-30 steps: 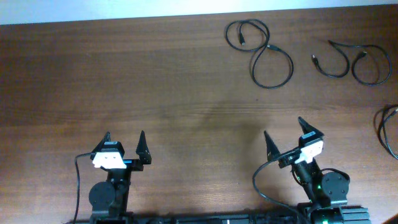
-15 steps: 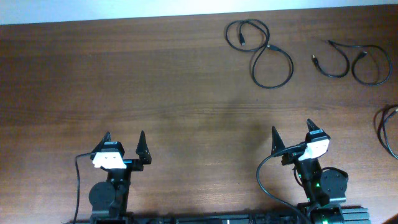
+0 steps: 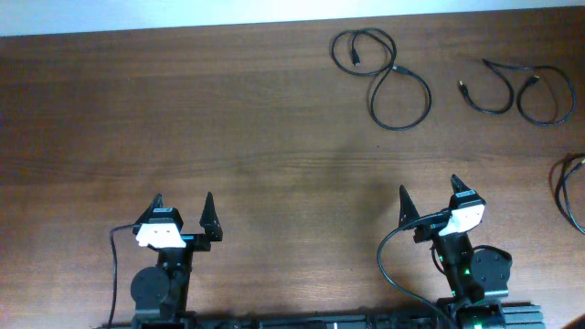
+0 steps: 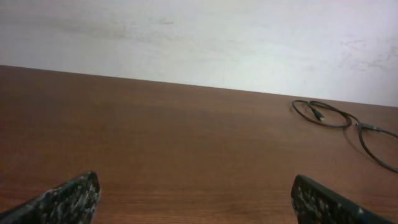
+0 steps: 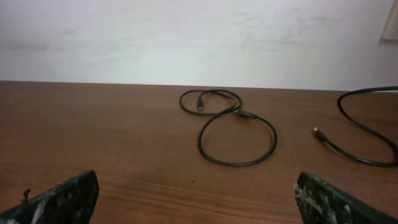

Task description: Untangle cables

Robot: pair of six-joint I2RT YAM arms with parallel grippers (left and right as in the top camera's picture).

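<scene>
Two of your cables lie well ahead of both sets of jaws, near the table's far edge. The figure-eight cable is thin and black, a small loop joined to a larger one. It lies ahead of the right gripper and slightly to its left. The second cable forms two loose loops with small plug ends, ahead and to the right of those jaws and apart from the first. A third cable curves in at the table's right edge, about level with the right jaws and well out to their right. Most of it is cut off, so you cannot tell its shape.

The left gripper has its jaws spread wide and holds nothing. The right one is likewise spread and empty.

Only the overhead view gives you all three cords at once. The right wrist view shows the figure-eight lying flat and part of the second cable. The left wrist view catches just the figure-eight, far ahead and to the right of its jaws. Both wrist views show a pale wall behind the far edge.

A broad stretch of brown table lies between jaws and cables.
</scene>
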